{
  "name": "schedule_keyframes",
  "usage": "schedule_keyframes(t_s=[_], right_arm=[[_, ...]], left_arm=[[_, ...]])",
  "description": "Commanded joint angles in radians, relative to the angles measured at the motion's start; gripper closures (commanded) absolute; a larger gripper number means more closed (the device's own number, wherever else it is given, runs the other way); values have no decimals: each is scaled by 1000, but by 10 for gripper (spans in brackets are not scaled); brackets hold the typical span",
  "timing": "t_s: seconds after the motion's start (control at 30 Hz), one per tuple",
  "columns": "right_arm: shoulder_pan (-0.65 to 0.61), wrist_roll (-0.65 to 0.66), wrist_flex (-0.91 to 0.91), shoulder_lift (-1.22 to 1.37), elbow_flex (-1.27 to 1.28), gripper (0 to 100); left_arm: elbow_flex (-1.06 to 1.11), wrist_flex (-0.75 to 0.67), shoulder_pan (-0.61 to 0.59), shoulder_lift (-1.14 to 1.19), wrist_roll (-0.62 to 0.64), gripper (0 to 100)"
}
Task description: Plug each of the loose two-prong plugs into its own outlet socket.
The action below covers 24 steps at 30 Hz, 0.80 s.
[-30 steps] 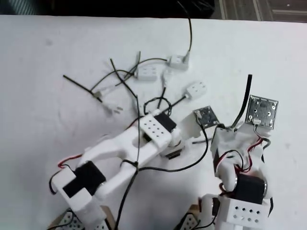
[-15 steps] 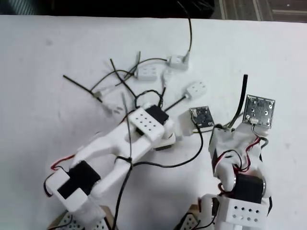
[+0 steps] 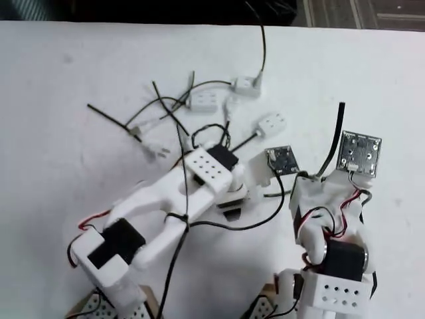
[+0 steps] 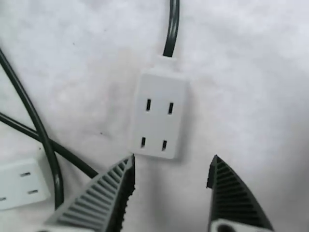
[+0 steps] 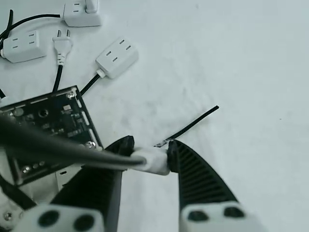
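Here, right end effector (image 5: 150,151) clamps a plug (image 5: 153,161), prongs hidden.

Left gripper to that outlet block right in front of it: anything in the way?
Nothing visible. The open left gripper sits just short of the white outlet block, with bare table between them. The black cables lie off to one side, outside the gap.
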Motion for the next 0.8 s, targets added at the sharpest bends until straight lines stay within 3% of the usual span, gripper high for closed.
schedule_keyframes(t_s=[0.0,0.27,0.57,0.77], right_arm=[[7,5,-4,-4,-44,981],[7,5,-4,-4,-44,981],[7,5,-4,-4,-44,981],[7,5,-4,-4,-44,981]], left_arm=[[-20,-41,4,-2,-66,744],[-25,-143,1,-1,-95,701],[-35,-144,1,36,-137,691],[-313,84,-4,243,-133,692]])
